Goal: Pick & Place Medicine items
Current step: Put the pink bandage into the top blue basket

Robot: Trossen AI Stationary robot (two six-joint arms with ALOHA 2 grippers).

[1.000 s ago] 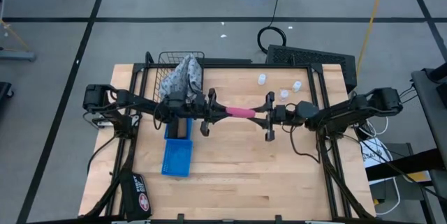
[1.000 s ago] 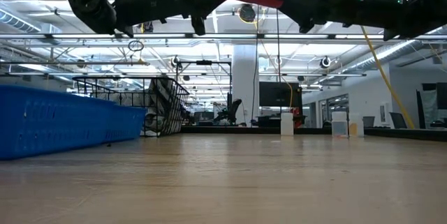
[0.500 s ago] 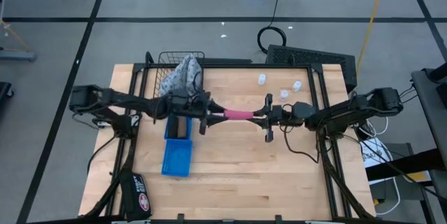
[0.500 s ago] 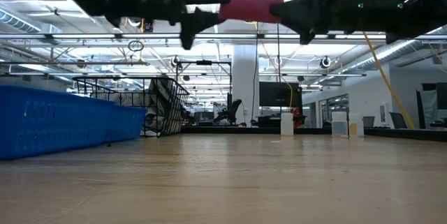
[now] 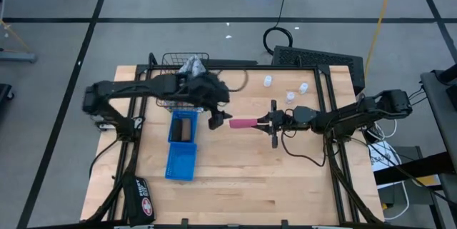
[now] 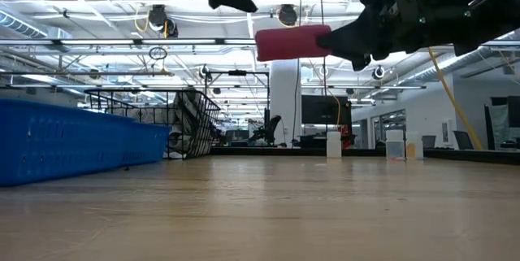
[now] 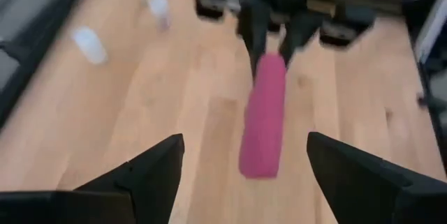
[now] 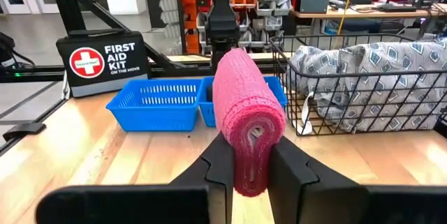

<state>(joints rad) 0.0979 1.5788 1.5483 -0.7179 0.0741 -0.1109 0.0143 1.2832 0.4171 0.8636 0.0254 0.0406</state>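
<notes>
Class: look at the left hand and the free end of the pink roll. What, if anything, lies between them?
Nothing: the left wrist view shows the open left hand apart from the pink roll, with only bare wooden table behind the gap. The right hand grips the roll's other end.

A pink roll (image 5: 243, 123) hangs level mid-frame, one end pinched by the right gripper (image 5: 267, 122). Three small white bottles (image 5: 268, 80) stand upper right.

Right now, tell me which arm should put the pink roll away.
Left. The right gripper is shut on the pink roll, holding it by one end in the air. The left gripper is open beside the roll's free end and holds nothing.
</notes>
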